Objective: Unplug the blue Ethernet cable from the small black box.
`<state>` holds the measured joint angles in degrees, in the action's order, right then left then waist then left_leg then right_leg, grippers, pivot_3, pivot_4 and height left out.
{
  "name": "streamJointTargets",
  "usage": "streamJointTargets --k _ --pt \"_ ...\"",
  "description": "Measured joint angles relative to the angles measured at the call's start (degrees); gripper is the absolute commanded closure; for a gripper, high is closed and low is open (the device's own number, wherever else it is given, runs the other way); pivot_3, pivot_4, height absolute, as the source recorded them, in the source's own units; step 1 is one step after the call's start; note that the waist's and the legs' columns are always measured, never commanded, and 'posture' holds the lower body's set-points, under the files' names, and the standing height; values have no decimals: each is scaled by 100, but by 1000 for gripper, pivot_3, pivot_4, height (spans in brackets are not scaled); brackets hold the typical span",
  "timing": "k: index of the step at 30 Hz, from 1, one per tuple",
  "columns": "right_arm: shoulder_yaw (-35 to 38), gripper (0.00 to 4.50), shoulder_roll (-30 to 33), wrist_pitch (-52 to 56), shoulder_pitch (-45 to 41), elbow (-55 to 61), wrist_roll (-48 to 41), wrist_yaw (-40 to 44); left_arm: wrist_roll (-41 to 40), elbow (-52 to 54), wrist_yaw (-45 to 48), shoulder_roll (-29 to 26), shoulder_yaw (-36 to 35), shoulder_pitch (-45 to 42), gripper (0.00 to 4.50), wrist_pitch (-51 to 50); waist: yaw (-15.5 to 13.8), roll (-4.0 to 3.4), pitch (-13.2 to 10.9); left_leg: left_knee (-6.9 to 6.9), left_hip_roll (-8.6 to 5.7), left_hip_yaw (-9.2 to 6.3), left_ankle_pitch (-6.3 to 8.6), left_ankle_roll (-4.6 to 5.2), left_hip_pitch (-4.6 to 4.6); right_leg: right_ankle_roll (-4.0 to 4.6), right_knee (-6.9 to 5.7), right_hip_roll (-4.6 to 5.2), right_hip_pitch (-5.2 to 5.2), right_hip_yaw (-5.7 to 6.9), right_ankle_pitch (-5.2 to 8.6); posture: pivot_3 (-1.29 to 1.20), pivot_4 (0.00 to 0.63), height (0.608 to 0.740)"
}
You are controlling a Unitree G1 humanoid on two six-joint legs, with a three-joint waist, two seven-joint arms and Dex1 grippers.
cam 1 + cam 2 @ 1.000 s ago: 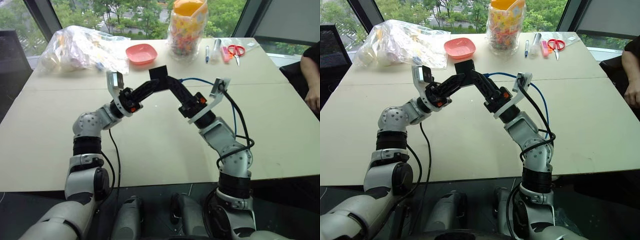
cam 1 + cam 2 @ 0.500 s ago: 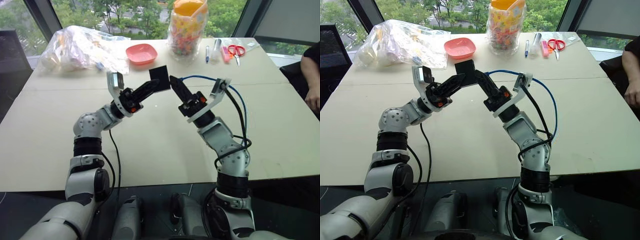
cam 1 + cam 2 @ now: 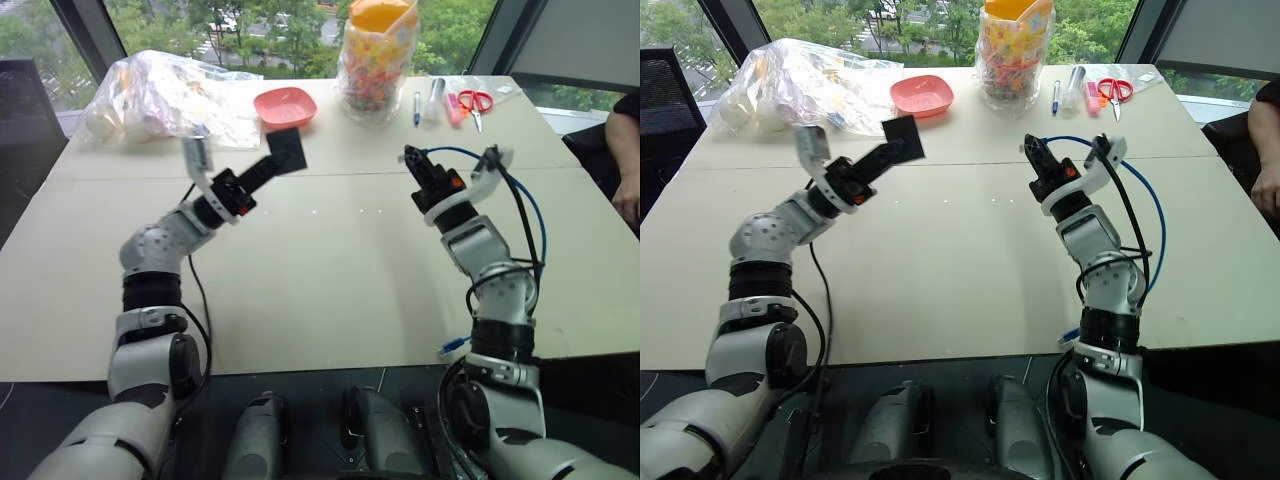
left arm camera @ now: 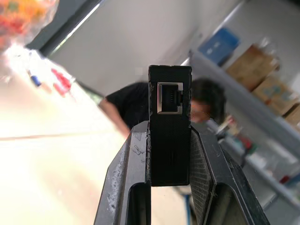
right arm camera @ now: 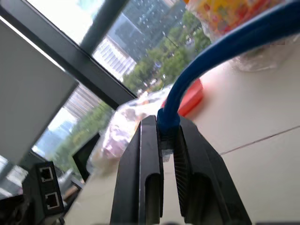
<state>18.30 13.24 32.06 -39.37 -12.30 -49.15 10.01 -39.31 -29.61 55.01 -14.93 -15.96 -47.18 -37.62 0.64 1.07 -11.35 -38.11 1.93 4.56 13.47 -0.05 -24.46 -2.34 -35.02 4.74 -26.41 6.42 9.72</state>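
Note:
The small black box [image 3: 287, 150] is pinched between the fingers of my left gripper [image 3: 270, 167], held up over the table's left half. In the left wrist view the box [image 4: 169, 140] shows an empty port facing the wrist. My right gripper [image 3: 413, 160] is shut on the blue Ethernet cable [image 3: 535, 225] close to one plug end, well to the right of the box and apart from it. The cable [image 5: 220, 54] rises from between the right fingers [image 5: 149, 164]. It arcs over the right arm, and its other end [image 3: 455, 346] hangs at the table's front edge.
At the back of the table [image 3: 330, 290] lie a clear plastic bag [image 3: 165, 95], a pink bowl [image 3: 284, 105], a jar of colourful pieces [image 3: 378, 50], pens [image 3: 417, 105] and red scissors [image 3: 472, 100]. A person's arm [image 3: 625, 150] is at the right edge.
The cable's plug has come out of the box. My right gripper swung right with the cable; my left gripper moved left with the box. The two now stand far apart.

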Motion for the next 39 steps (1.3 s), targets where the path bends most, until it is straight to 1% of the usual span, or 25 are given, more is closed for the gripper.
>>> streamJointTargets --k 3,4,5,6,10,12,14,15,17,19,20,21,24,28,32,34,35,36,37,38,39 --pt "-38 4459 434 -188 -598 -1432 645 78 496 -92 -239 166 243 -7 4006 785 2 0 0 4 0 1 2 3 0 -5 0 -4 -3 0 -3 0 150 740" --pt "-42 4073 522 -313 -773 -1924 836 143 626 -145 -297 202 307 -11 4006 1022 4 0 0 11 -1 3 2 4 -2 -6 0 -7 -6 0 -3 0 150 740" --pt "-43 3586 595 -455 -957 -2445 1008 245 760 -206 -340 249 373 -15 4006 1253 14 0 0 12 -2 9 4 7 -1 -4 -1 -10 -7 -1 -3 0 150 740" --pt "-32 3305 643 -546 -1078 -2811 1124 313 859 -239 -364 308 425 -15 4006 1427 16 0 0 15 -1 15 4 8 -2 1 -1 -10 -9 -1 -7 0 150 740" --pt "-20 1152 668 -922 -1436 -3918 1533 655 1206 -493 -466 468 623 -15 4006 2000 26 0 0 15 0 24 5 11 -2 6 -2 -11 -10 -1 -12 0 150 740" --pt "-32 96 687 -929 -1469 -4155 1709 741 1349 -634 -542 532 636 -18 4006 2246 17 0 0 11 1 24 4 11 -2 -11 -2 -8 -8 0 -2 0 150 740" --pt "-111 41 711 -663 -1376 -4002 1782 886 1512 -808 -647 570 652 -37 4006 2518 15 0 0 9 2 19 4 11 -2 -12 -3 -5 -7 -1 -2 0 150 740" --pt "-189 41 727 -381 -1193 -3601 1786 985 1617 -925 -703 595 694 -65 4006 2694 3 0 0 8 4 13 5 11 -2 -12 -2 -3 -6 -1 -2 0 150 740" --pt "-473 41 725 255 -685 -2565 1750 1168 1854 -1158 -787 616 818 -117 4006 3068 -8 0 0 9 7 3 5 12 -3 -15 -3 -2 -5 0 0 0 150 740" --pt "-809 41 762 942 116 -1050 1613 1295 2095 -1508 -852 666 897 -229 4006 3465 -25 0 0 10 11 0 8 16 -6 -20 -3 2 -7 2 3 0 150 740" --pt "-957 41 755 1193 381 -511 1519 1348 2175 -1646 -888 662 915 -266 4006 3608 -19 0 1 10 11 0 10 18 -6 -21 -2 2 -6 2 4 0 150 740" --pt "-1098 41 777 1562 861 361 1356 1404 2288 -1936 -925 720 964 -395 4006 3835 -22 0 1 10 10 1 10 18 -6 -21 -2 4 -7 2 4 0 150 740" --pt "-1436 41 725 2091 1559 1711 1022 1482 2511 -2602 -1035 869 1014 -697 4006 4319 -9 1 0 3 11 2 11 17 -7 -24 0 7 -7 4 4 0 150 740" --pt "-1428 41 629 2229 1622 2476 831 1380 2769 -3345 -1224 982 1065 -967 4006 4846 1 1 1 -5 14 -1 12 16 -2 -19 1 7 -2 10 2 0 150 740" --pt "-1376 41 592 2229 1626 2567 826 1299 2955 -3818 -1335 993 1067 -1064 4006 5116 -7 1 1 0 15 -2 13 16 -8 -20 2 8 -7 12 3 0 150 740" --pt "-1351 0 591 2221 1627 2567 831 1283 3036 -3972 -1395 995 1067 -1105 2940 5186 -12 2 0 1 13 0 16 21 -12 -21 3 8 -9 12 4 0 150 740" --pt "-1331 0 592 2204 1627 2567 832 1282 3096 -4018 -1407 989 1071 -1121 2629 5215 -13 2 0 1 12 0 17 23 -13 -22 3 8 -9 11 4 0 150 740" --pt "-1300 0 596 2183 1628 2567 832 1283 3149 -4041 -1399 974 1075 -1132 2090 5228 -14 2 0 1 12 1 17 24 -13 -22 3 9 -9 12 5 0 150 740" --pt "-1259 0 605 2143 1630 2567 834 1284 3192 -4053 -1380 940 1078 -1138 1696 5237 -13 2 1 1 11 1 17 24 -13 -22 4 9 -9 12 5 0 150 740" --pt "-1216 0 620 2111 1632 2567 836 1287 3212 -4053 -1323 894 1077 -1138 1329 5236 -10 2 0 1 11 2 17 24 -13 -23 3 9 -9 12 5 0 150 740" --pt "-1201 0 669 2083 1635 2567 839 1304 3218 -4033 -1150 827 1076 -1134 1329 5197 -7 2 0 1 11 2 17 24 -12 -23 3 9 -9 12 4 0 150 740"
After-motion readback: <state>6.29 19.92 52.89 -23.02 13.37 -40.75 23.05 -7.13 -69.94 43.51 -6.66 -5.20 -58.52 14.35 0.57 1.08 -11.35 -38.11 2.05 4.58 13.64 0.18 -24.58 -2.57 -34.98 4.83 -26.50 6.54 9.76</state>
